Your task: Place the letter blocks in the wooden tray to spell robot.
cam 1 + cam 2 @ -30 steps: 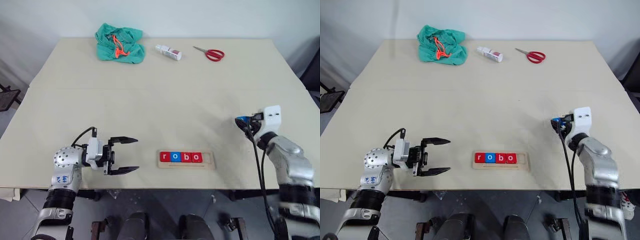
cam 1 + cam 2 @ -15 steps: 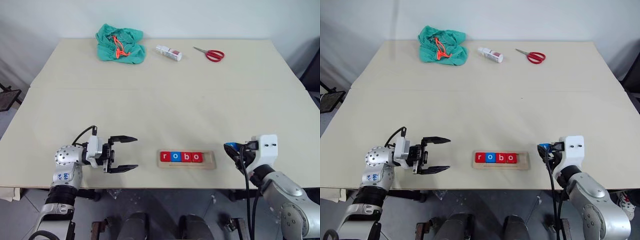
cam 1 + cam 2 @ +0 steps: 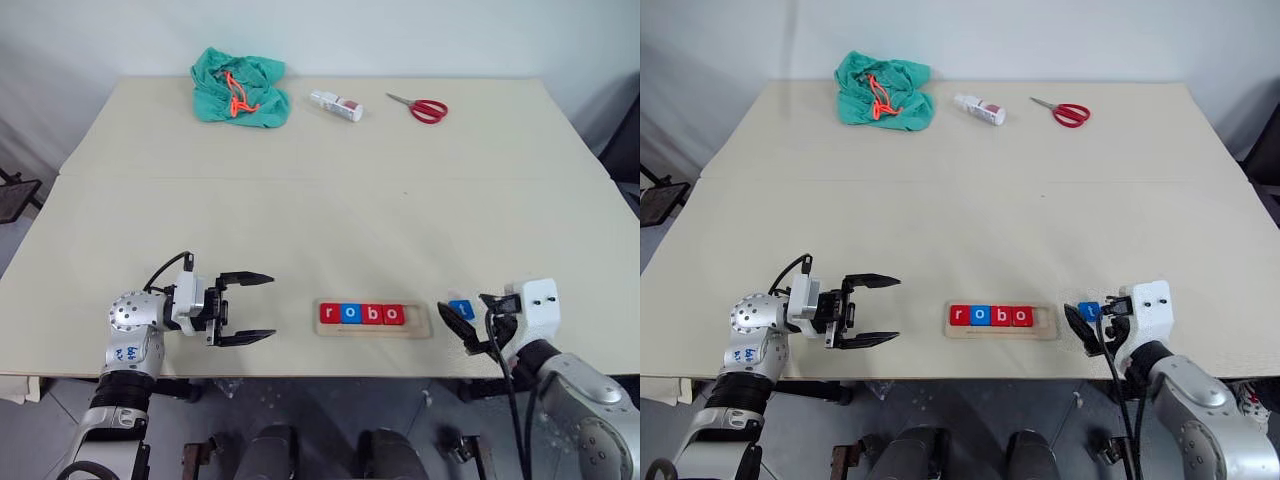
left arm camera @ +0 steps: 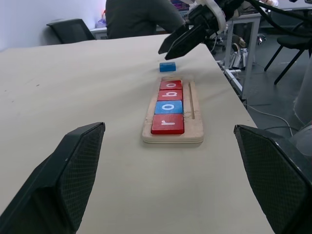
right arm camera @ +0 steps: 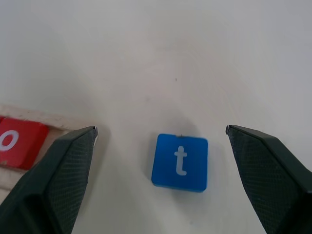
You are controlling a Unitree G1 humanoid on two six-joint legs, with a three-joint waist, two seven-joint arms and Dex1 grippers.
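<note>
Lying flat: blue t block (image 5: 180,162) rests face up on the table (image 3: 330,220), loose, touched by neither finger
t block vs right gripper: right gripper (image 3: 469,325) stands wide apart with the t block just ahead of it, between the lines of its two black fingers (image 5: 58,183); nothing held
t block vs tray: just beyond the right-hand end of the wooden tray (image 3: 421,320), a narrow strip of bare table between them
Tray contents: four letter blocks (image 3: 362,314) sit in a row touching one another, reading r, o, b, o – red, blue, red, red; the slot at the end nearest the right gripper is unfilled
Tray vs grippers: lies between the two grippers near the table's front edge, its long side running from one toward the other
Left gripper: left gripper (image 3: 246,308) released, fingers spread one above the other, pointing level toward the tray's r end, well short of it, holding nothing
Far side of table, well away from both grippers: crumpled green cloth (image 3: 238,87) with an orange cord on it, small white bottle (image 3: 336,104) on its side, red-handled scissors (image 3: 421,107)
Background, left wrist view: a seated person (image 4: 139,18) behind the table's far end, dark office chairs (image 4: 73,30) nearby
</note>
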